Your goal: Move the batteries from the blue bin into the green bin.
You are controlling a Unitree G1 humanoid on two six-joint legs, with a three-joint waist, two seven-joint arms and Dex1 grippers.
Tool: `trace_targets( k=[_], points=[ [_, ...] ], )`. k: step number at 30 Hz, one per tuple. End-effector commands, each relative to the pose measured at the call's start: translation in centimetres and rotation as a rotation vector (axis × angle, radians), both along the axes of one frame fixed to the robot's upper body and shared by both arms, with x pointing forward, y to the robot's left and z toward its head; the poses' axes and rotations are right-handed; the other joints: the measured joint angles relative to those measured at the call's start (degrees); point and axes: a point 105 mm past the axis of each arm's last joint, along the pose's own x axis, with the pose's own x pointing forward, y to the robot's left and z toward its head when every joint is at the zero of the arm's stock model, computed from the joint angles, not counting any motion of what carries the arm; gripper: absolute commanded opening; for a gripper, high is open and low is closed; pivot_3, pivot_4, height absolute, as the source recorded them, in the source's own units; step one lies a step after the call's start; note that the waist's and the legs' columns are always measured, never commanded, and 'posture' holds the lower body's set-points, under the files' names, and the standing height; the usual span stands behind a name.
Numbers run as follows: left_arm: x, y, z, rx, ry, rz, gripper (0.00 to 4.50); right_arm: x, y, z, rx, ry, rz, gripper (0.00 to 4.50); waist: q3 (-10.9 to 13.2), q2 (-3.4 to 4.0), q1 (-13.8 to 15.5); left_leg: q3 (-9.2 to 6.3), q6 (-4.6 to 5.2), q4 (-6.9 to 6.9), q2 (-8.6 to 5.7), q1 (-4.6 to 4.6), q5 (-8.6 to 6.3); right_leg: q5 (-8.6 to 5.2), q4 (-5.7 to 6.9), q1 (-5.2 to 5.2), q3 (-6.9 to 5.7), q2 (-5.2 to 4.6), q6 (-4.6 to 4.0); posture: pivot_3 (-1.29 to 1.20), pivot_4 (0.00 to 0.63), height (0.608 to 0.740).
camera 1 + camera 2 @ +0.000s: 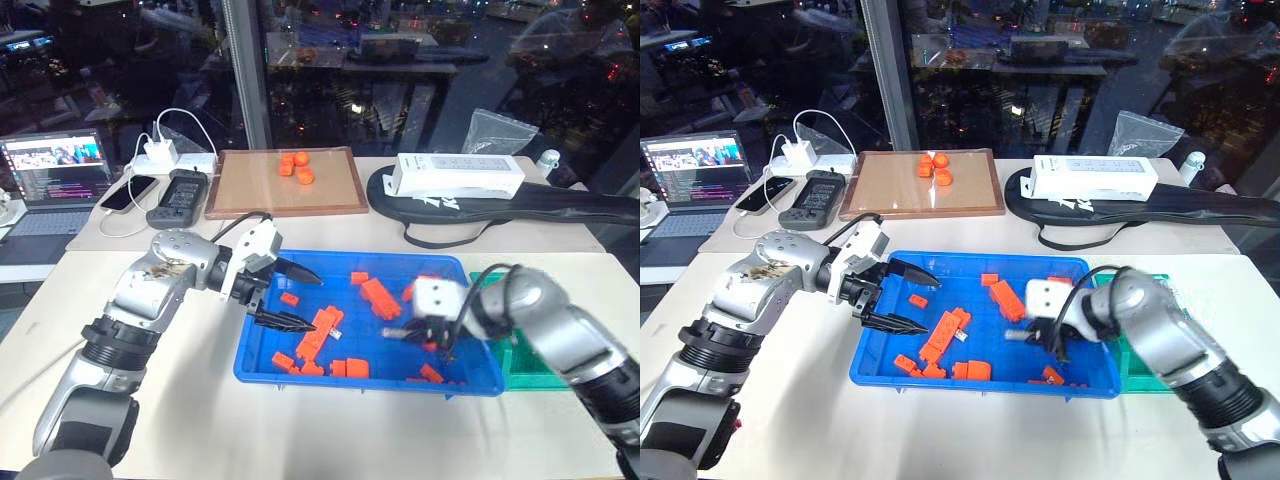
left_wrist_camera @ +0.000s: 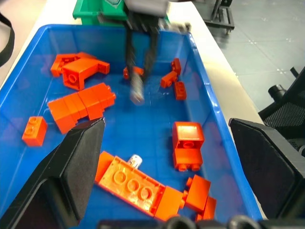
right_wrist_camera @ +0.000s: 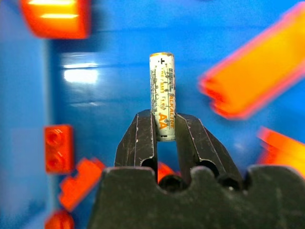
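Silver-grey arms, black ribbed wrist cuffs, white wrist blocks, black cables, black two-finger left gripper [image 1: 288, 295] and right gripper [image 3: 164, 138].

- The blue bin [image 1: 262, 352] is showing smooth, glossy plastic, catching pale reflections on its floor.
- The bricks [image 2: 81, 102] are looking like shiny orange plastic with studded tops.
- The battery [image 3: 162, 95] is wearing a scuffed, whitish printed wrap with a worn, dull finish.
- The right gripper [image 3: 164, 131] fingers are appearing matt black, slightly scratched.
- The tray [image 1: 285, 185] is showing a brown wooden frame.
- The green bin [image 1: 525, 365] is looking like opaque plastic.
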Motion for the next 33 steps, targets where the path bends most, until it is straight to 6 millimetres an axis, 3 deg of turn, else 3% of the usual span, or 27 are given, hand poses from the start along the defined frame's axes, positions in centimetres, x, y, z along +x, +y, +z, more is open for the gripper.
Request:
trace_targets(
  k=[1, 4, 7, 9, 12, 14, 19, 21, 24, 27, 30, 33],
  points=[
    [0.0, -0.6, 1.3, -0.025, -0.051, -0.035, 4.5, 1.1, -4.6, 4.8, 0.011, -0.121, -0.165, 0.27, 0.0, 0.0, 0.1, 0.0, 0.0, -0.01, 0.0, 0.0, 0.0, 0.0, -0.02, 0.01, 0.0, 0.0, 0.0, 0.0, 0.15, 0.74],
    [0.4, -0.8, 1.1, -0.021, -0.059, -0.034, 4.5, 1.1, -8.9, 5.9, -0.068, -0.145, -0.275, 0.27, 0.0, 0.0, 0.5, 0.08, 0.0, -0.01, -0.03, 0.01, 0.0, 0.0, -0.06, 0.03, -0.01, -0.04, 0.0, 0.0, 0.15, 0.74],
    [0.7, -0.9, 1.1, -0.022, -0.061, -0.028, 4.5, 1.1, -11.4, 6.2, -0.115, -0.159, -0.342, 0.27, 0.0, 0.02, 0.5, 0.15, 0.0, -0.04, -0.02, 0.02, 0.0, 0.0, -0.08, 0.0, 0.02, -0.05, 0.0, 0.0, 0.15, 0.74],
    [0.8, -1.0, 1.0, -0.022, -0.062, -0.027, 4.5, 0.9, -13.2, 5.5, -0.177, -0.141, -0.379, 0.27, 0.0, 0.02, 0.1, 0.14, 0.0, -0.05, -0.01, 0.02, 0.0, 0.0, -0.06, -0.01, 0.03, -0.03, 0.0, 0.0, 0.15, 0.74],
    [0.8, -1.1, 0.9, -0.023, -0.059, -0.027, 4.5, 1.3, -15.2, 2.5, -0.202, -0.11, -0.433, 0.27, 0.0, 0.07, -0.1, 0.13, 0.0, -0.07, -0.02, 0.03, 0.0, 0.0, -0.06, 0.0, 0.05, -0.01, 0.0, 0.0, 0.15, 0.74],
    [0.8, -1.1, 0.7, -0.012, -0.06, -0.024, 4.5, 1.6, -15.2, 1.1, -0.204, -0.105, -0.425, 1.27, 0.0, 0.07, -0.3, 0.13, 0.0, -0.06, -0.02, 0.03, 0.0, -0.01, -0.06, 0.03, 0.05, -0.01, 0.0, 0.0, 0.15, 0.74],
    [0.9, -1.2, 0.8, -0.007, -0.067, -0.019, 4.5, 2.1, -15.0, 0.4, -0.218, -0.1, -0.398, 2.72, -0.1, 0.3, -0.6, 0.09, 0.0, -0.04, -0.06, 0.04, 0.0, 0.0, -0.01, 0.01, 0.13, 0.0, 0.04, 0.0, 0.15, 0.74],
    [0.9, -0.8, 0.9, 0.0, -0.069, -0.003, 4.5, 2.9, -13.7, 2.6, -0.179, -0.147, -0.372, 3.38, -0.1, 0.36, -0.6, 0.11, 0.0, -0.01, -0.07, 0.03, 0.0, 0.0, -0.01, 0.01, 0.13, 0.0, 0.06, 0.0, 0.15, 0.74],
    [0.8, -0.1, 0.7, 0.018, -0.062, 0.014, 4.5, 3.6, -9.8, 6.0, -0.063, -0.207, -0.271, 4.45, -0.1, 0.45, -0.9, 0.07, 0.0, -0.01, -0.05, 0.04, 0.0, 0.03, -0.02, -0.05, 0.24, -0.01, 0.09, 0.0, 0.15, 0.74],
    [0.8, 0.4, 0.7, 0.028, -0.06, 0.028, 4.5, 3.5, -5.5, 7.4, 0.007, -0.226, -0.132, 4.45, -0.1, 0.45, -0.9, -0.03, 0.0, -0.08, 0.01, 0.09, 0.0, 0.03, -0.01, -0.01, 0.23, 0.08, 0.07, 0.0, 0.15, 0.74],
    [0.9, 0.8, 0.6, 0.042, -0.064, 0.044, 4.5, 2.6, -0.4, 7.3, 0.076, -0.19, 0.032, 4.45, -0.1, 0.44, -0.6, -0.03, 0.0, -0.08, 0.04, 0.07, 0.0, 0.02, 0.0, 0.0, 0.15, 0.13, 0.05, 0.0, 0.15, 0.74],
    [0.9, 1.1, 0.6, 0.052, -0.065, 0.055, 4.5, 1.9, 5.0, 5.1, 0.102, -0.156, 0.222, 4.45, -0.1, 0.42, -0.4, -0.02, 0.0, -0.02, 0.03, 0.02, 0.0, 0.02, 0.02, -0.03, 0.14, 0.11, 0.04, 0.0, 0.15, 0.74]
  ],
)
